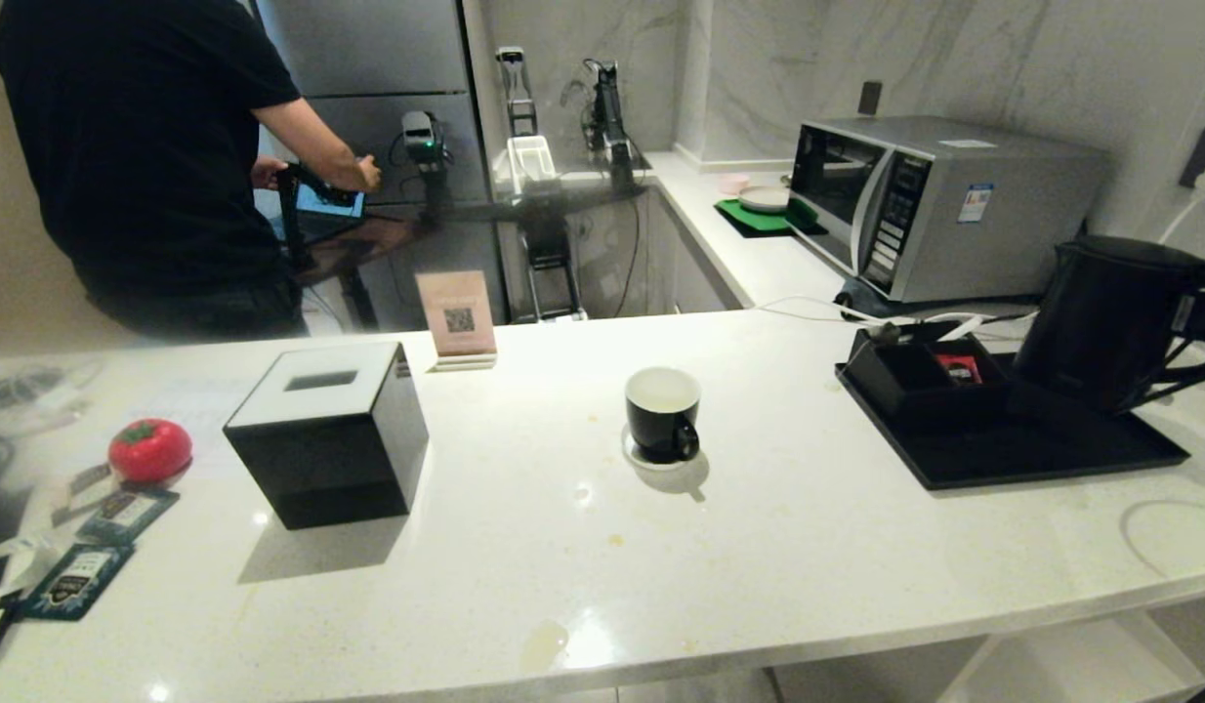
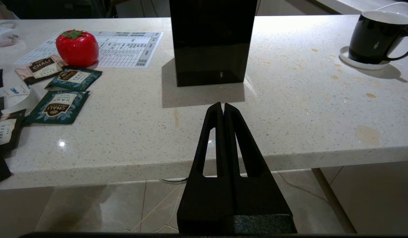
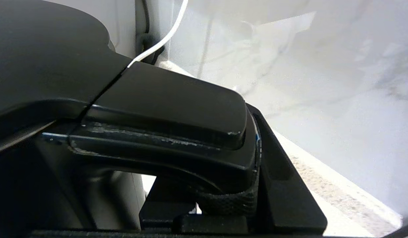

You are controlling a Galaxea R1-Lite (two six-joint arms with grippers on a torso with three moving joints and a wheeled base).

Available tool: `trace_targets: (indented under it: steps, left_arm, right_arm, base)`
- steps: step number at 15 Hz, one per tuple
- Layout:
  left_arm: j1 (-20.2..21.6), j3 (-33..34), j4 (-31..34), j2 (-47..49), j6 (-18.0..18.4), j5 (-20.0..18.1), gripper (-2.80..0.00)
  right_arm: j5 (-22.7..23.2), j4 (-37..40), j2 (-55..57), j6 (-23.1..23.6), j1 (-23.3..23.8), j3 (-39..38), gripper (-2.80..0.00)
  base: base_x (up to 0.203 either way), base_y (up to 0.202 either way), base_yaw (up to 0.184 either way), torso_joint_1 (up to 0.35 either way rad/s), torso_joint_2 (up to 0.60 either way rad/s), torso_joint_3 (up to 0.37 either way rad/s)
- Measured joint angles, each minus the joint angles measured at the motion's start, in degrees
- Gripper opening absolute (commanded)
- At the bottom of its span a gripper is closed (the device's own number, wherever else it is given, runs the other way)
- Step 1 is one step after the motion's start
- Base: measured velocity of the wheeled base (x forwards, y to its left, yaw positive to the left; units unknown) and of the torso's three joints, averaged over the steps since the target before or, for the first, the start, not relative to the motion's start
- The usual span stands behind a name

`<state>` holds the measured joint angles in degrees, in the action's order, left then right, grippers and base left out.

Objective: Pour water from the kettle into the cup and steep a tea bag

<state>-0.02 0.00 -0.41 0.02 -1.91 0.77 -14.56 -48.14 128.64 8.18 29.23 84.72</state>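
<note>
The matte black kettle (image 1: 1110,317) is being lowered onto a black tray (image 1: 1032,454) at the counter's right end, beside the microwave (image 1: 939,200); the right gripper (image 3: 257,158) pinches its handle. The glossy cup (image 1: 663,412) sits mid-counter on a white coaster (image 1: 634,451) — bare speckled stone around it, a black cube box (image 1: 329,430) well to its left. The left gripper (image 2: 223,107), fingers pressed together, hangs off the front edge.

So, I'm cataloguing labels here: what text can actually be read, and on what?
"CHALI": teal tea packet.
"CHALI": second teal packet.
"CHALI": pale packet.
Smaller print on the packets, printed sheet, QR sign, microwave sticker: too small to read.
</note>
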Motion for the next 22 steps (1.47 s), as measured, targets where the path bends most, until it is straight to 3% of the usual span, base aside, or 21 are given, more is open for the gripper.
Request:
trace_targets:
  steps: [22]
  left_arm:
    - [0.0,0.0,0.0,0.0,0.01,0.0,-2.8]
  right_arm:
    - [-0.4,-0.85,6.31,0.69,-0.15,2.99,-2.8]
  base:
    - [0.0,0.0,0.0,0.0,0.0,0.0]
